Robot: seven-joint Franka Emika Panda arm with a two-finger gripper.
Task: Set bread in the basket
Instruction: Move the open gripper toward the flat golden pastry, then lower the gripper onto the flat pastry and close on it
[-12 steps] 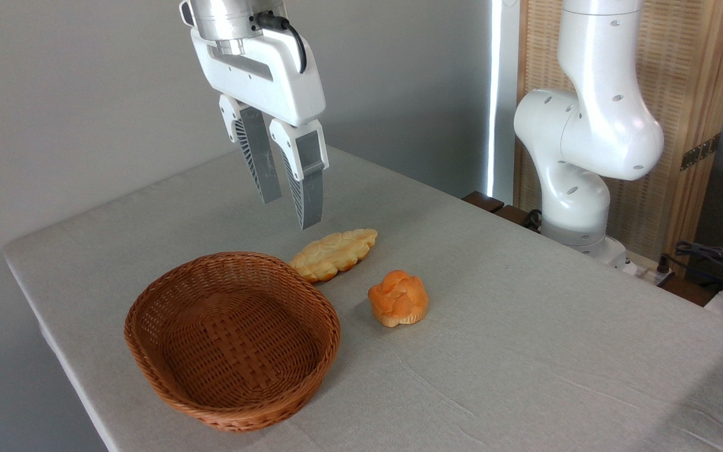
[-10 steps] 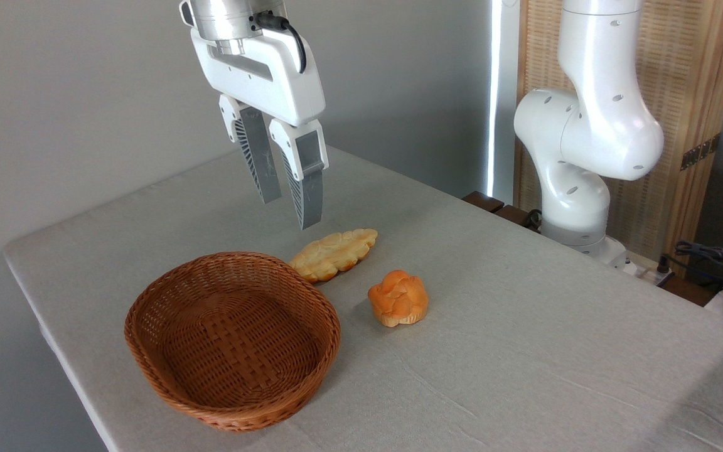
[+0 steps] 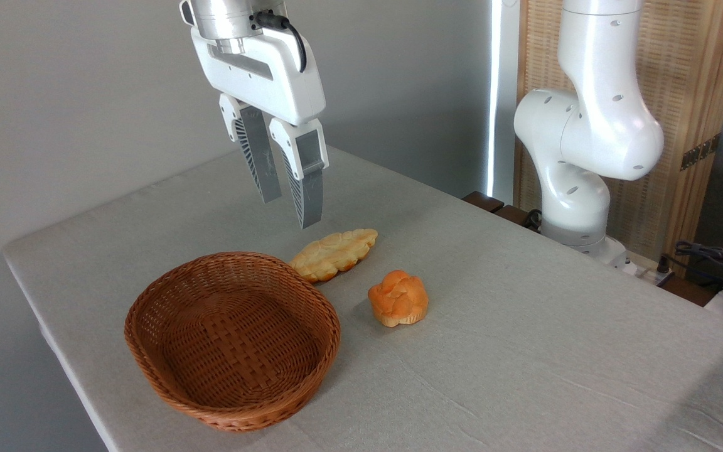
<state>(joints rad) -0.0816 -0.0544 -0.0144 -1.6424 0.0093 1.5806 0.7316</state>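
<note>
camera view: gripper (image 3: 290, 213) hangs empty, jaws fully open, above bread (image 3: 334, 253) lying flat on table (image 3: 524, 351) touching rim of empty basket (image 3: 233, 339); loaf looks light, stiff, bumpy, best pinched across narrow middle

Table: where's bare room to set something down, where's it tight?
Free: the table right of the orange bun to the edge, and the far-left stretch behind the basket. Tight: basket rim, bread and bun cluster together under the open end effector.
</note>
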